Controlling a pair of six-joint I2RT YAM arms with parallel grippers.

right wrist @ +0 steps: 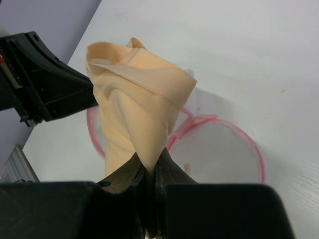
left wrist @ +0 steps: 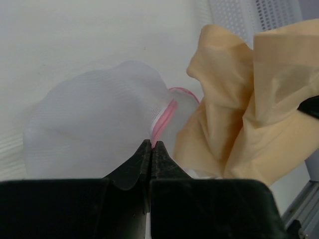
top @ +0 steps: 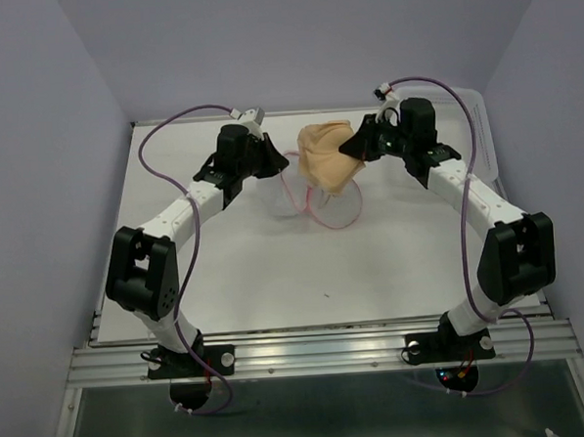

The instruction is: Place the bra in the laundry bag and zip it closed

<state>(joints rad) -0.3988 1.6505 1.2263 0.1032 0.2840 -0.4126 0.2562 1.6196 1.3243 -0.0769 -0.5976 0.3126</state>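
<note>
The peach-beige bra [top: 328, 156] [right wrist: 139, 109] [left wrist: 259, 99] hangs bunched above the laundry bag [top: 311, 200], with my right gripper [right wrist: 152, 167] [top: 352, 149] shut on a fold of it. The laundry bag is a white mesh pouch [left wrist: 94, 129] with pink trimmed rims [right wrist: 234, 134], lying at the middle back of the table. My left gripper [left wrist: 151, 144] [top: 269, 161] is shut on the pouch's pink rim [left wrist: 167, 117], holding that edge up. The bra's lower end drops between the two pink rims; how deep it reaches is hidden.
A rigid white perforated basket [left wrist: 249, 15] stands at the back right corner [top: 477, 111]. The white table [top: 276, 278] ends at a metal rail along the near edge [top: 318, 349]. A small dark speck [top: 326, 296] lies on the table in front.
</note>
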